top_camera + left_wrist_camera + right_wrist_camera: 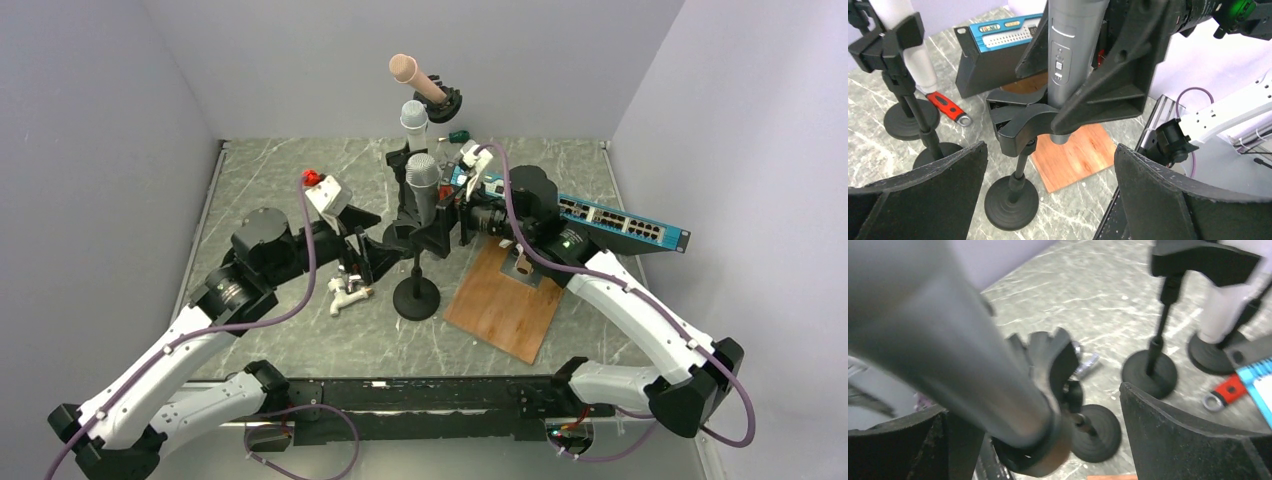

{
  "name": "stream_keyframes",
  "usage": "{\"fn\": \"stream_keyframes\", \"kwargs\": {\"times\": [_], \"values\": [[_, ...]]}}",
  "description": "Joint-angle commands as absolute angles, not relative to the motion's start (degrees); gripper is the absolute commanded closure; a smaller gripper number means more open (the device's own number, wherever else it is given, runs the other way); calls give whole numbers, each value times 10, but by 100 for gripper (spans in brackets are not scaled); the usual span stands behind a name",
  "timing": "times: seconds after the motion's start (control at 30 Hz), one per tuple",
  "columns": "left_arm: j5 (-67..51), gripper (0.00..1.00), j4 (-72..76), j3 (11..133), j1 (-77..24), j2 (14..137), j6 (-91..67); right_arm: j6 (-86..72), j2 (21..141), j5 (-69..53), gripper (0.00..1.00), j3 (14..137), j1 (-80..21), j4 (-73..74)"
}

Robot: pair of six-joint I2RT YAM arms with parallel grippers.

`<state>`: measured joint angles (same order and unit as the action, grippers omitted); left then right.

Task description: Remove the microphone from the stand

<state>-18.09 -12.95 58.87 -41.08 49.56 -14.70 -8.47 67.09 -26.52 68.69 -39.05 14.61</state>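
A grey microphone [424, 185] stands upright in the clip of the front black stand [417, 298]. In the left wrist view its body [1068, 55] sits in the clip [1020, 125], with its end poking out below. My right gripper [447, 226] is open, with a finger on each side of the microphone body [948, 350]; a gap shows beside the right finger [1188, 435]. My left gripper [375, 255] is open and empty, and its fingers [918, 195] are short of the stand, to the left of it.
Two more stands stand behind, one with a white microphone [414, 118] and one with a beige one [415, 78]. A wooden board [505, 300] lies right of the stand, with a blue network switch [620, 220] behind it. A red-handled wrench [948, 107] and a white fitting [348, 292] lie on the table.
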Motion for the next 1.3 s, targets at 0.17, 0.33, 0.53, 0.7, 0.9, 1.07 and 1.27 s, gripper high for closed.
{"fn": "stream_keyframes", "kwargs": {"times": [0.17, 0.33, 0.53, 0.7, 0.9, 1.07, 1.27], "values": [[-112, 1, -75, 554, -413, 450, -135, -128, 612, 192, 0, 678, -517, 171], [-56, 1, -77, 537, -412, 440, -139, -133, 619, 295, 0, 694, -573, 165], [-2, 0, -103, 531, -412, 429, -144, -102, 660, 408, 1, 732, -658, 152], [26, 1, -110, 522, -412, 418, -144, -45, 691, 542, 2, 743, -733, 95], [36, 1, -118, 516, -412, 409, -149, 28, 750, 663, 5, 770, -748, 54], [38, 1, -119, 507, -412, 400, -153, 76, 777, 693, 10, 776, -748, 12], [41, 1, -121, 499, -412, 390, -155, 112, 790, 700, 24, 770, -740, -37]]}}
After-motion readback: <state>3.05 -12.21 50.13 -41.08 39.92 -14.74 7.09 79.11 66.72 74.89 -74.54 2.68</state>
